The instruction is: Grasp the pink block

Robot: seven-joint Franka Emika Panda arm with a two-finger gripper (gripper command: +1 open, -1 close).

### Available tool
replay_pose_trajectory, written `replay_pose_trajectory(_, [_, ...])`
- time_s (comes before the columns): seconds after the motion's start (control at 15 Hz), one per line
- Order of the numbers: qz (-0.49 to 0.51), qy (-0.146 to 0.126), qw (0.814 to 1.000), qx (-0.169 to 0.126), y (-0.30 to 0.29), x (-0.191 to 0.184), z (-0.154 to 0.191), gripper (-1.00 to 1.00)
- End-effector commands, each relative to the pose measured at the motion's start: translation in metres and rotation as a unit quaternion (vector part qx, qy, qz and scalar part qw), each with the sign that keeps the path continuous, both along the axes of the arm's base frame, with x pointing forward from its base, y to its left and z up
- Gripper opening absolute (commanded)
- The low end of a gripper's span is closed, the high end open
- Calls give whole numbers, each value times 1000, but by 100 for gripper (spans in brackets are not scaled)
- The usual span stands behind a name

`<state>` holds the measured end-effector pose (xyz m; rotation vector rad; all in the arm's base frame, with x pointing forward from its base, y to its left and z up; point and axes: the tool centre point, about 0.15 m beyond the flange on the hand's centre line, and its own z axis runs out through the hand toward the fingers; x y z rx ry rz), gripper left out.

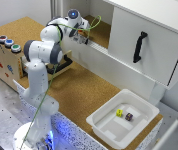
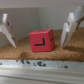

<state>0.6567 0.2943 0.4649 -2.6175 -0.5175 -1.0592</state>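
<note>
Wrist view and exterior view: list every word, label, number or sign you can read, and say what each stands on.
No readable words or numbers in either view.
Pink block: a dark L-shaped mark on its front face, a sign rather than text; the block sits between the fingers of the open claw.
Wooden box: small red and blue stickers on its side, too blurred to read.
Dice in the white tray: markings too small to read.
</note>
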Motion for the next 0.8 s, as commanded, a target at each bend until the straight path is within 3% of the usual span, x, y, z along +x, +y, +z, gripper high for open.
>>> replay_pose_trajectory(0.0, [-29, -7, 999, -30, 16, 32, -1, -100])
replay_pose_trajectory(0.33, [-37, -18, 999, -35, 15, 29, 12, -100])
replay_pose_trajectory(0.53, [-37, -23, 998, -37, 10, 8, 37, -100])
replay_pose_trajectory(0.73, [-21, -9, 999, -47, 5, -22, 52, -100])
